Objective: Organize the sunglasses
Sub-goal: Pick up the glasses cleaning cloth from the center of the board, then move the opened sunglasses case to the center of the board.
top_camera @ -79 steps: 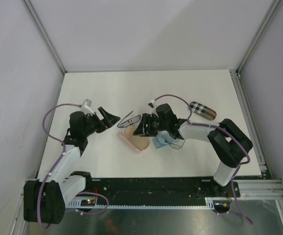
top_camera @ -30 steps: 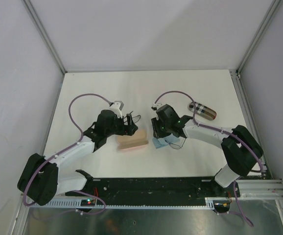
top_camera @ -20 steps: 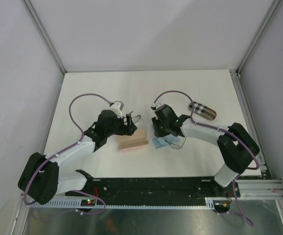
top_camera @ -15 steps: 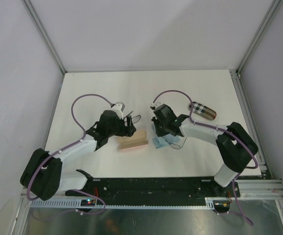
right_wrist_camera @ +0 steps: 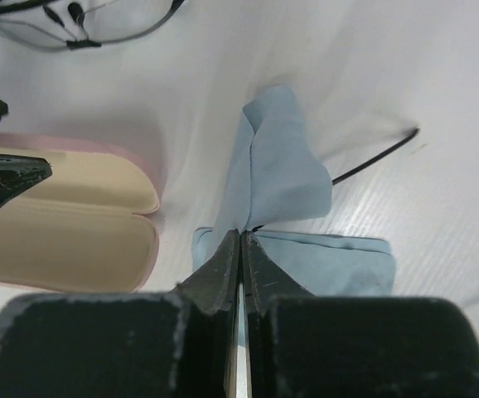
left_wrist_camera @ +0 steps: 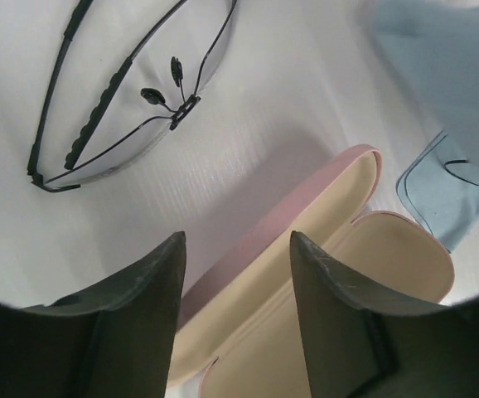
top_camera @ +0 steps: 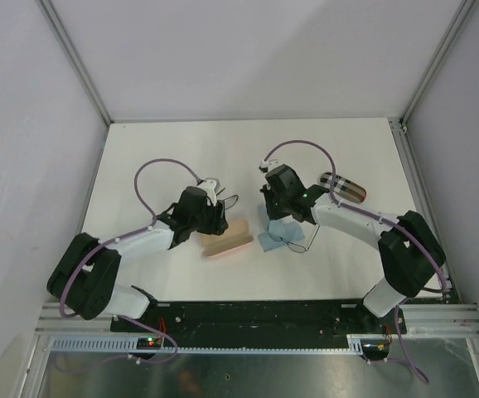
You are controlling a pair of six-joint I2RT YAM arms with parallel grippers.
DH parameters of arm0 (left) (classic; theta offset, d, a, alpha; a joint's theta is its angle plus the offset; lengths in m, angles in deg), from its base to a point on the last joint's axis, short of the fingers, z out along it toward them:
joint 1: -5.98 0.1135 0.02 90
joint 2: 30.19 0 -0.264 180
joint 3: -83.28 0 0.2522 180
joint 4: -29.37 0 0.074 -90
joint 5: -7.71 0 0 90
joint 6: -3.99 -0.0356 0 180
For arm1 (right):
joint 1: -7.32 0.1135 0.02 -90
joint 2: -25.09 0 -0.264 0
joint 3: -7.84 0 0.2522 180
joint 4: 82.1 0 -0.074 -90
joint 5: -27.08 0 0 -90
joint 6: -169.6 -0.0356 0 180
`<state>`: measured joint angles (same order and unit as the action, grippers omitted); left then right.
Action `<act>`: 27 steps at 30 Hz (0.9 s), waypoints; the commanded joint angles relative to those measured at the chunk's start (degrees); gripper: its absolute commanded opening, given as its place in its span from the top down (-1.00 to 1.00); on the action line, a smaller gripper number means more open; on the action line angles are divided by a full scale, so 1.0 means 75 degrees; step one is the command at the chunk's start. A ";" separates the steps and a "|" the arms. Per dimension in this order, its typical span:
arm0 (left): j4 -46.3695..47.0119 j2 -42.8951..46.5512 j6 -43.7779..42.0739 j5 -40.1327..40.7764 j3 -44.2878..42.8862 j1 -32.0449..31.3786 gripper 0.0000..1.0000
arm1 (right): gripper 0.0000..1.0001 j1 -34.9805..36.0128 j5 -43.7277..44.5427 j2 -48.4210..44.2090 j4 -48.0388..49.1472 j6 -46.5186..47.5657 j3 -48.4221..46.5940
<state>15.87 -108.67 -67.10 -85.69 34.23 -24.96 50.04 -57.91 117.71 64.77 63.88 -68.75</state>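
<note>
Honestly, little is done: neither pair is cased yet. My left gripper (left_wrist_camera: 238, 240) hangs part open and empty over the rim of the open pink case (left_wrist_camera: 322, 282). The black-rimmed sunglasses (left_wrist_camera: 132, 91) lie just beyond on the white table (left_wrist_camera: 289, 108). My right gripper (right_wrist_camera: 241, 236) is pinched shut on the light blue cloth (right_wrist_camera: 281, 182), which partly covers the wire pair (right_wrist_camera: 374, 155). Plain pale walls (top_camera: 248, 58) surround us.

Arms: white-shelled links (top_camera: 140, 243) with bulky black joints (top_camera: 82, 274)
Cables: thin purple loops (top_camera: 163, 161) at each wrist
Fingers: tapered matte-black plastic (left_wrist_camera: 140, 307)
</note>
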 commanded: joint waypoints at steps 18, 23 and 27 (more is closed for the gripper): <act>-0.0280 -0.1303 -0.0078 0.0117 -0.1425 -0.0137 0.77 | 1.00 0.1558 -0.0955 -0.2060 -0.1527 -0.0708 0.0287; -0.0277 -0.1893 -0.0087 0.0256 -0.2029 -0.0130 0.77 | 1.00 0.1522 -0.0573 -0.2431 -0.1136 -0.1218 0.1276; -0.0279 -0.2387 -0.0096 0.0257 -0.2494 -0.0140 0.77 | 1.00 0.0963 -0.0563 -0.2414 -0.0933 -0.1114 0.1700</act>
<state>12.02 -124.23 -68.08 -84.79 19.83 -25.61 60.84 -64.03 100.60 55.35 57.08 -58.04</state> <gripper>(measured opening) 0.123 0.010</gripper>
